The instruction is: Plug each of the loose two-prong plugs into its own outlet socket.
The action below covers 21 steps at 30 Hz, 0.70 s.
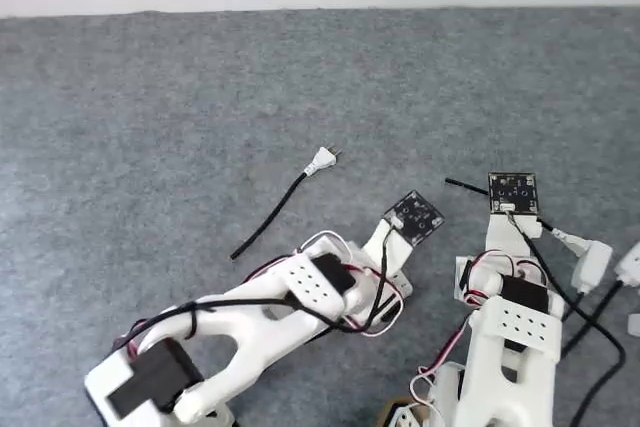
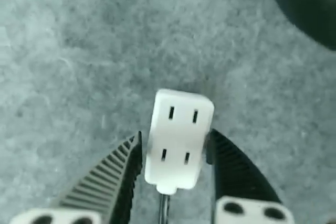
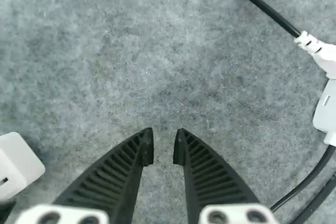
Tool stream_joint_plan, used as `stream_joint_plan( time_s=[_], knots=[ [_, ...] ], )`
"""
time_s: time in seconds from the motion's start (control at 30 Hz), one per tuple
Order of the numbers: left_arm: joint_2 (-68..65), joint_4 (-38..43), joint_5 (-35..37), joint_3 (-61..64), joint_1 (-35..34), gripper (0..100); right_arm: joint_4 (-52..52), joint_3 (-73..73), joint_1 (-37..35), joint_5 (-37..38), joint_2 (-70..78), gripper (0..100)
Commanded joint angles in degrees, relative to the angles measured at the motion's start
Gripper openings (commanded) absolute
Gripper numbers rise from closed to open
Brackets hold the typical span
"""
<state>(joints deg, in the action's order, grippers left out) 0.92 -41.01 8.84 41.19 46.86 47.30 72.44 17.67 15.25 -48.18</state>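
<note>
The table is covered in a fuzzy grey felt [image 1: 150, 97], kind of carpet-like. The loose plug [image 1: 322, 159] lies around the middle of it. It's a small white body with two metal prongs aimed to the far right, and its thin black cord [image 1: 270, 215] trails off to the near left. It's well apart from both grippers.

The left gripper [image 2: 175, 139] has its ribbed black fingers [image 2: 128, 169] open on either side of a white outlet block [image 2: 178, 129]. The block is smooth, boxy plastic with rounded corners and two pairs of slots facing up, and a cord comes out of its near end. It sits near the front, between the two arms.

The right gripper [image 3: 163, 145] hangs just over bare felt with only a narrow gap between its tips and nothing in it. Off to its right are a glossy white adapter [image 3: 326, 108] and some black cables [image 3: 252, 1].
</note>
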Motion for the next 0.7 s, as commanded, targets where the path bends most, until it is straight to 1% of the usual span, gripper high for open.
stream_joint_plan(
  time_s=[0.0, 0.23, 0.43, 0.5, 0.57, 0.6, 0.67],
  knots=[
    [-1.67, -3.69, 1.05, -5.32, 0.0, 18, -0.48, -0.79, 0.66, -0.62, -0.92, 8.3],
    [-7.74, -10.11, 1.14, -11.65, 0.09, 18, -0.48, -0.79, 0.66, -0.62, -0.84, 8.3],
    [-10.81, -13.98, 1.14, -15.25, 0.35, 17, -0.48, -0.79, 0.66, -0.62, -0.84, 8.3],
    [-11.34, -14.42, 1.14, -16.31, 0.35, 12, -0.48, -0.79, 0.66, -0.62, -0.84, 8.3],
    [-11.96, -14.33, 1.23, -17.71, 0.35, 1, -0.48, -0.79, 0.66, -0.62, -0.84, 8.3],
    [-12.31, -14.51, 1.93, -18.15, 0.35, 1, -0.48, -0.79, 0.66, -0.62, -0.84, 8.3],
    [-12.66, -14.68, 7.21, -18.15, 0.0, 1, -0.48, -0.79, 0.66, -0.62, -0.84, 8.3]
  ],
)
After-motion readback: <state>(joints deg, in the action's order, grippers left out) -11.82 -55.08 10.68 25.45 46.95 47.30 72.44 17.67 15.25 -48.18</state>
